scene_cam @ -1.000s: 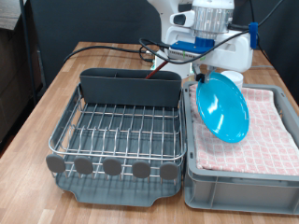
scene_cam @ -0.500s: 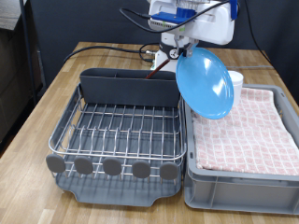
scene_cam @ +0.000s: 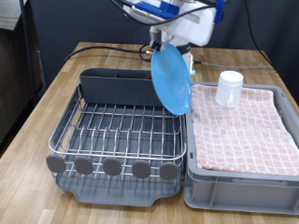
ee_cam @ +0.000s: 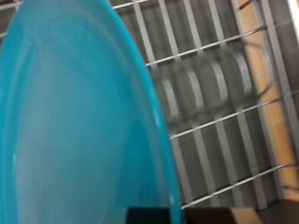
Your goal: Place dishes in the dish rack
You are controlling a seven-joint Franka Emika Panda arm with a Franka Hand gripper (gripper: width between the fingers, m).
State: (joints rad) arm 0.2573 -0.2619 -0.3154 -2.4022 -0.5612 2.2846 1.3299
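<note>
Hanging on edge in the air, the light-blue plate (scene_cam: 171,78) is carried nearly vertical above the right-hand side of the dish rack (scene_cam: 118,128), its lower rim just over the wire grid and close to the rack's border with the grey bin (scene_cam: 241,177). The tool (scene_cam: 174,39) grasps the plate by its upper rim, beneath the arm at the exterior view's top; the fingertips themselves are visible at the bottom of the wrist view. In the wrist view the plate (ee_cam: 75,121) fills most of the picture, with the rack wires (ee_cam: 220,112) showing beyond its edge. The white cup (scene_cam: 229,88) stands on the pink checked towel (scene_cam: 243,131) inside the bin, not yet racked; the wooden spoon cannot be made out with certainty. The utensil caddy (scene_cam: 129,87) lines the far side of the rack, which rests on the wooden table (scene_cam: 37,112). Doing this step well probably means keeping the plate upright, aligning its edge with a gap between wires, and lowering gently so the rim seats without sliding or striking the caddy.
</note>
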